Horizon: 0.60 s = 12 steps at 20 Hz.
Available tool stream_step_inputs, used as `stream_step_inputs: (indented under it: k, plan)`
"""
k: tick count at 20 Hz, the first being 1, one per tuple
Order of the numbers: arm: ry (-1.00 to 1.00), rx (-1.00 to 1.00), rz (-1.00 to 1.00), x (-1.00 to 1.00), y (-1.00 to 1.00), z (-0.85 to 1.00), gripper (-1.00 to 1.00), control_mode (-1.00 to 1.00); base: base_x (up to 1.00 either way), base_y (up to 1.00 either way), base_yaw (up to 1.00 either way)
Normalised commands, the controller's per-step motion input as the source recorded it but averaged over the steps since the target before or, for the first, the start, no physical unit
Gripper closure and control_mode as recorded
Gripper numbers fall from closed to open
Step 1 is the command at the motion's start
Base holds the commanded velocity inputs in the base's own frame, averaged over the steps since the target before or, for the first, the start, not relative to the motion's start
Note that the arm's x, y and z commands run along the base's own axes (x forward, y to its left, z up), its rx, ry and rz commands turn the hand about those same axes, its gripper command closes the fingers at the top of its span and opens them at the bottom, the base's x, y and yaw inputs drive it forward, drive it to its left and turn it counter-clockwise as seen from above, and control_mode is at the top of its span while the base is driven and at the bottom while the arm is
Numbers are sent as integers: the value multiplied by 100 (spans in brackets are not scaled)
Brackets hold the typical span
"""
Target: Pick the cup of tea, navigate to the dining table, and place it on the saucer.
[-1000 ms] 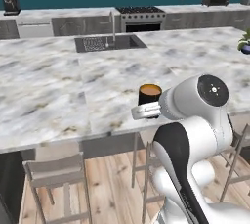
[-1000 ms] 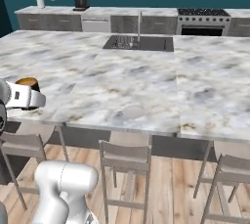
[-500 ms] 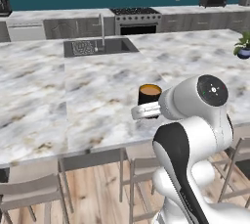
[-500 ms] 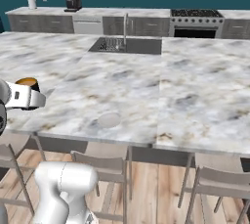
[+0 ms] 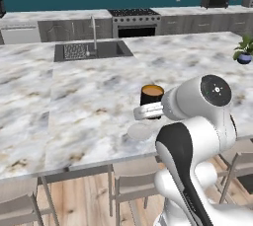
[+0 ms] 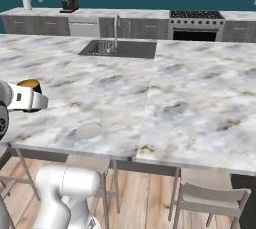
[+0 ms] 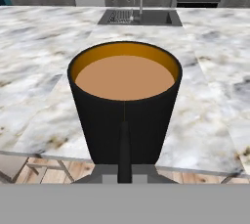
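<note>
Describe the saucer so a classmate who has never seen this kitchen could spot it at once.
Start at the huge white marble dining table with grey-brown veining and follow its near edge, above the chairs. There lies the small flat round whitish saucer, bare, on the sink's side of the slab seam. Its smooth, unveined disc sets it apart from the mottled marble.

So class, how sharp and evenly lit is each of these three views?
Left base view: soft, flat light, cup of tea blurry. Right base view: saucer faint against the dining table. Hand view: cup crisp, no glare.
</note>
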Motion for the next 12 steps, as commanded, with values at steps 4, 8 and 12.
stream_step_inputs:
  k: [4,8,12]
  plan:
    - [0,0,0,0,0,0,100,100,49,-46,0]
    - [0,7,1,41,-30,-1,100,-100,13,-10,0]
    - [3,8,12,64,-42,-27,100,-100,0,0,0]
